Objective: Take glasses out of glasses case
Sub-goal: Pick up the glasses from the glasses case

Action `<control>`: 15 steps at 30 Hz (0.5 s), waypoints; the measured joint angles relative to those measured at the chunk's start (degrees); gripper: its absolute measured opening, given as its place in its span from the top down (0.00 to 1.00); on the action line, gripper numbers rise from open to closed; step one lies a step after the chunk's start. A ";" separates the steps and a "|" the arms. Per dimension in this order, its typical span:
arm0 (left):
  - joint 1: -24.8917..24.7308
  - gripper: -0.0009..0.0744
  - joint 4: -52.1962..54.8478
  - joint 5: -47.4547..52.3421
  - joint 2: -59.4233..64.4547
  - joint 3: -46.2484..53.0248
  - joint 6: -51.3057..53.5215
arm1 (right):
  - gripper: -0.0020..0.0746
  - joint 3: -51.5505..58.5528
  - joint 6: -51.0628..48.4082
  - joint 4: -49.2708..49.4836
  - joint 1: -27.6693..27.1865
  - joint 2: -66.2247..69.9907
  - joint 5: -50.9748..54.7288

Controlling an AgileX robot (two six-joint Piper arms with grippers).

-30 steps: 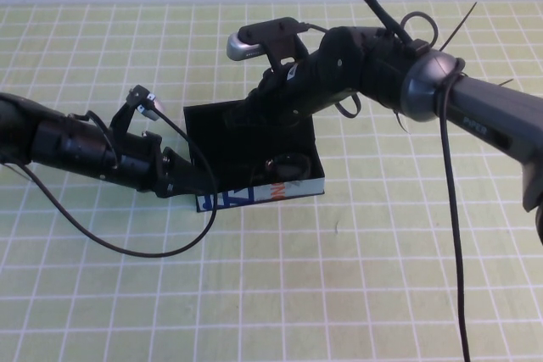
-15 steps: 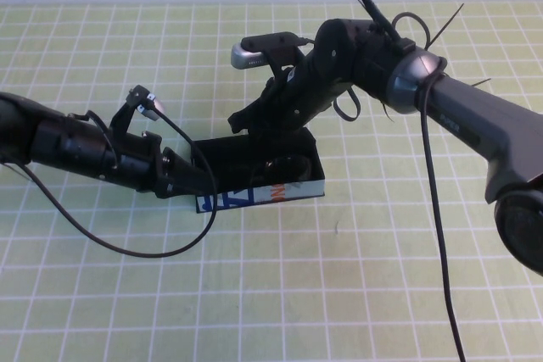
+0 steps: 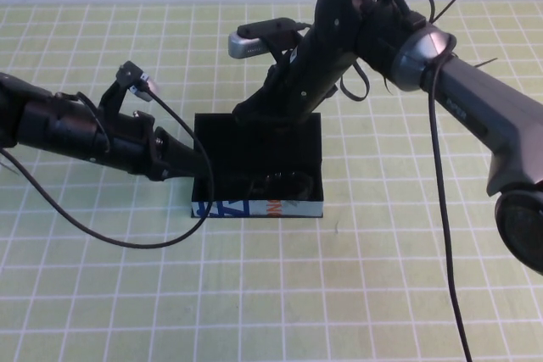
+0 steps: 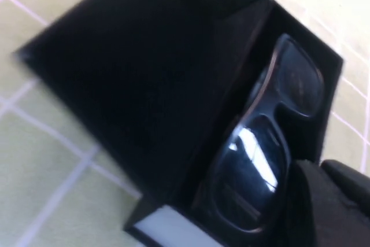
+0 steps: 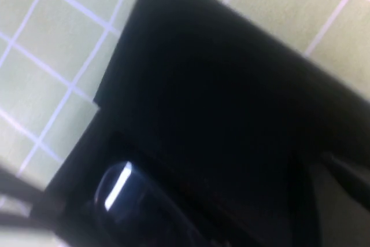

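Glasses are lying inside the opened glasses case, not yet lifted. Left gripper is lifting away from the case's left side, right gripper is at the raised lid; I cannot tell either's grip.

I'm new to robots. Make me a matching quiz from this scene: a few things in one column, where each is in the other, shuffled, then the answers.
Things:
1. glasses
2. case
3. left gripper
4. right gripper

Places:
A. by the case's left side
B. on the green checked cloth
C. inside the case, along its front wall
D. at the far edge of the case, by the lid

Pairs: 1-C, 2-B, 3-A, 4-D
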 joint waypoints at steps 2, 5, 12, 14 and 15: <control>0.00 0.99 -0.40 -1.41 0.00 0.00 -0.74 | 1.00 -2.27 -0.98 -0.69 0.00 0.00 2.76; 0.00 0.99 -2.63 -5.65 -0.09 0.00 -1.99 | 1.00 -4.87 -3.15 -0.81 0.00 0.00 6.33; 0.00 0.99 -9.83 -11.07 -0.09 0.00 -0.49 | 1.00 -5.48 -8.02 1.35 0.00 0.00 7.46; 0.00 0.99 -11.11 -11.62 -0.09 0.00 0.00 | 1.00 -5.58 -8.51 2.14 0.00 -0.10 7.50; 0.00 0.99 -11.46 -11.62 0.06 0.00 0.00 | 1.00 -5.58 -8.98 2.14 0.27 -0.22 7.50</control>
